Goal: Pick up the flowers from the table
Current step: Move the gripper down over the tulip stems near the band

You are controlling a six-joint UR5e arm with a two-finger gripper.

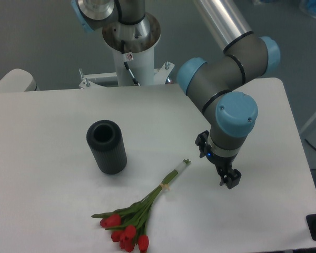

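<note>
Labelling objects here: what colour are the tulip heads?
Red, on the flowers lying on the table; fixed camera view.

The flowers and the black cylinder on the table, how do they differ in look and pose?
The flowers lie flat on the table; the black cylinder stands upright with its open end up. The flowers are red and green, the cylinder plain black. The flowers are thin and splayed, the cylinder thick and ribbed. Both rest on the white table, apart from each other and from the claw.
</note>
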